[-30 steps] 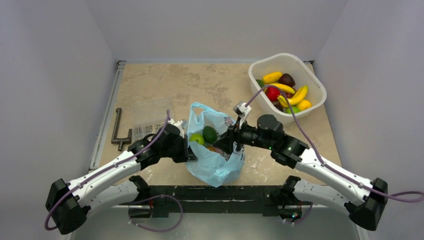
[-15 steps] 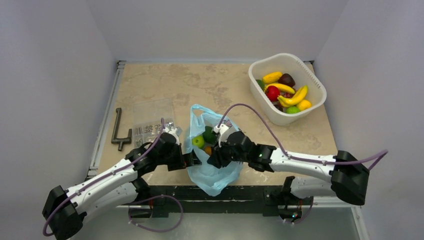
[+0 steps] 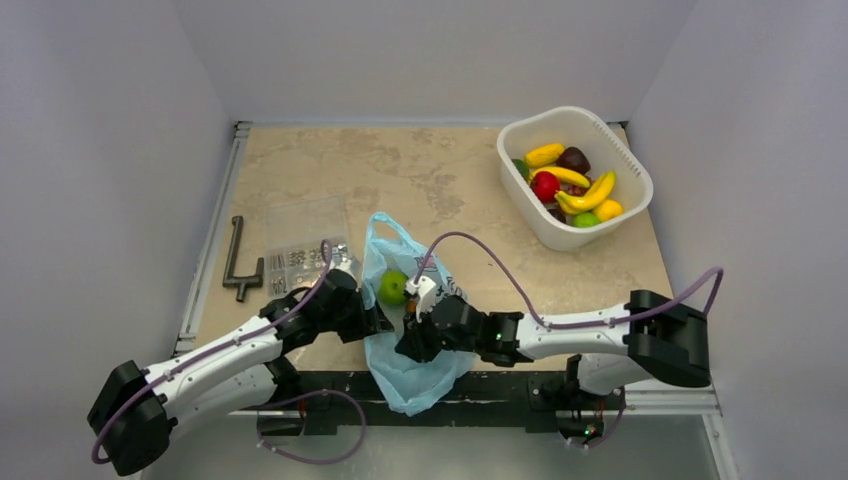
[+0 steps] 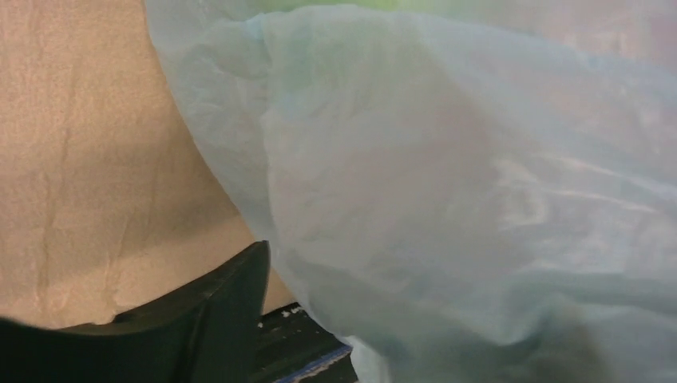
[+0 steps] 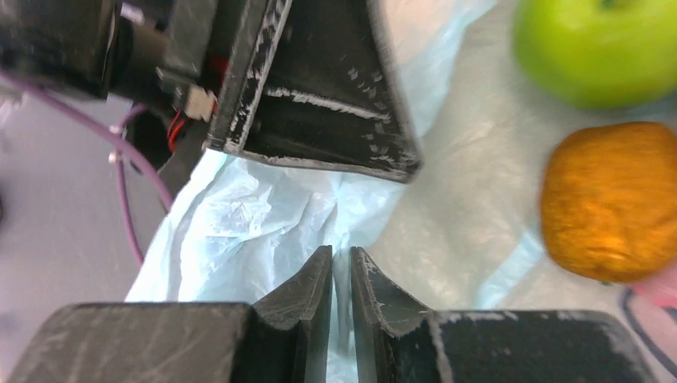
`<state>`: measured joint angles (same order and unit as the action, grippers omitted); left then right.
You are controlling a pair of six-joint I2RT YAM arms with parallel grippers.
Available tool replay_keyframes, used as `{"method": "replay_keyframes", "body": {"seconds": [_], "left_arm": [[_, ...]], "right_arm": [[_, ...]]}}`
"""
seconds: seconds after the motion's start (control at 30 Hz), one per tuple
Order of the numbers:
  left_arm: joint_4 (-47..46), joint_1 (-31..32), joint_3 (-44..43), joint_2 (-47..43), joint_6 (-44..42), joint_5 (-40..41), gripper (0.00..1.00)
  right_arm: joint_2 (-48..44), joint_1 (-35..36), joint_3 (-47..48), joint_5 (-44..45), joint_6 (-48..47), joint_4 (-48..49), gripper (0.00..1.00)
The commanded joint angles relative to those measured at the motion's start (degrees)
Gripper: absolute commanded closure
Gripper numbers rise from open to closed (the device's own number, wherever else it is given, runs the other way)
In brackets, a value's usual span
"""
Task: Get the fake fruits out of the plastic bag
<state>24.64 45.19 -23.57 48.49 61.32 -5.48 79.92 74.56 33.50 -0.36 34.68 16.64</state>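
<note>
Dragged nearer, crinkly plastic bag (image 3: 402, 378), glossy apple (image 3: 392, 288)

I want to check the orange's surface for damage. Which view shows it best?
Right wrist: the orange lies close and unobstructed on the plastic bag. Top external barely shows it beside the right gripper; left wrist shows only bag film.
</note>
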Motion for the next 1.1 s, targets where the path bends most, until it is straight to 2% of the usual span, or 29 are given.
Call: {"method": "replay_keyframes", "body": {"seconds": [0.0, 0.07, 0.17, 0.33, 0.4, 0.53, 0.67, 0.8, 0.97, 1.07], "left_arm": [[-3.1, 0.4, 1.6, 1.8, 0.0, 2.3, 0.56], [-3.3, 0.3, 1.7, 2.8, -0.4, 2.3, 0.7], [-4.2, 0.4, 1.9, 4.0, -0.5, 2.5, 0.9], [-8.6, 0.4, 1.9, 6.3, -0.5, 3.0, 0.99], [-9.7, 0.3, 0.9, 7.9, -1.0, 3.6, 1.0], [-8.4, 0.2, -3.2, 12.4, -3.7, 7.9, 1.0], [-7.3, -0.6, -7.8, 17.0, -7.0, 8.3, 1.0], [-6.4, -0.6, -9.1, 18.4, -7.9, 8.0, 1.0], [-7.3, -0.6, -8.1, 18.8, -7.7, 6.2, 1.0], [-8.1, -0.6, -8.0, 19.9, -7.7, 4.3, 1.0]], "right_arm": [[-6.5, -0.2, 1.2, 12.2, 2.3, -6.1, 0.85], [-8.2, -0.2, 1.3, 17.1, 2.2, -8.8, 0.75], [-8.3, -0.2, 2.4, 22.8, 2.8, -13.4, 0.7], [-6.7, -0.2, -0.3, 22.7, -1.3, -10.2, 0.7], [-5.8, -0.3, -1.7, 24.2, -0.6, -8.9, 0.7], [-2.6, -2.2, -1.5, 30.9, -2.7, -6.2, 0.56], [0.8, -5.1, 2.9, 32.9, -5.7, -8.6, 0.55], [1.3, -8.9, 4.7, 30.6, -7.2, -9.1, 0.52], [1.9, -9.6, 6.6, 29.3, -10.4, -8.9, 0.44], [4.0, -10.5, 8.0, 29.7, -10.9, -9.2, 0.43]]}}
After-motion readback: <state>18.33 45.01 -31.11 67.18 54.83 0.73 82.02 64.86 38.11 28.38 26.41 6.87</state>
